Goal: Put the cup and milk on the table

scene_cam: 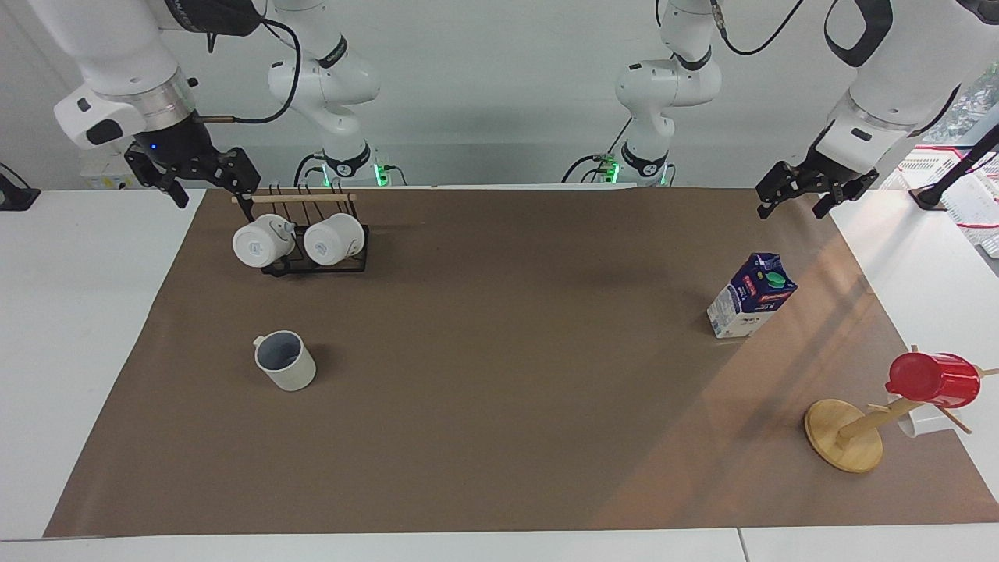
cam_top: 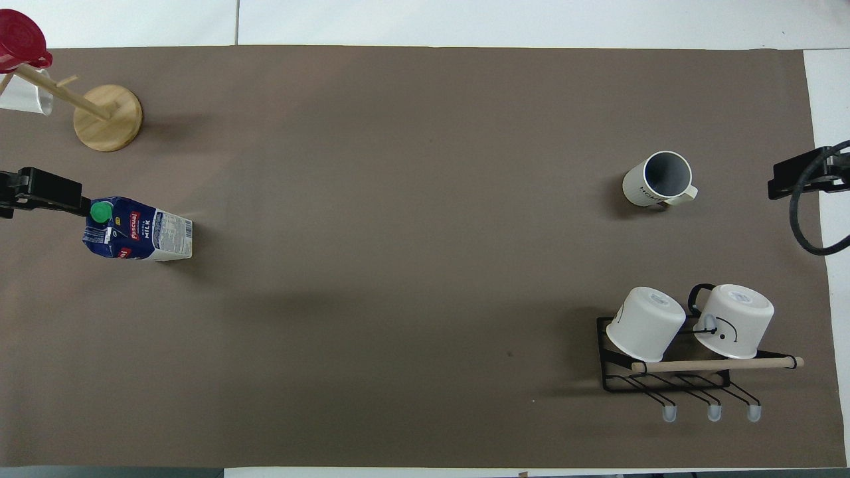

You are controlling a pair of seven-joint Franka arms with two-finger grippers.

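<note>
The wide white table under its brown paper sheet (scene_cam: 499, 468) already bears both items. The blue-and-white gable-top milk carton (scene_cam: 751, 297) stands upright below the empty, open left gripper (scene_cam: 812, 199); the off-white cup (scene_cam: 286, 361) stands upright, well below the empty, open right gripper (scene_cam: 195, 179).

The cup (scene_cam: 286, 361) (cam_top: 657, 179) is a small off-white mug with a grey-blue inside and a small loop handle. It stands upright, mouth up, on the brown paper of the bench (scene_cam: 499, 437) (cam_top: 398, 232) toward the right arm's end. The milk (scene_cam: 751, 296) (cam_top: 137, 229), a gable-top carton with dark blue top, white base and green cap, stands upright on the paper toward the left arm's end, well apart from the cup.
</note>
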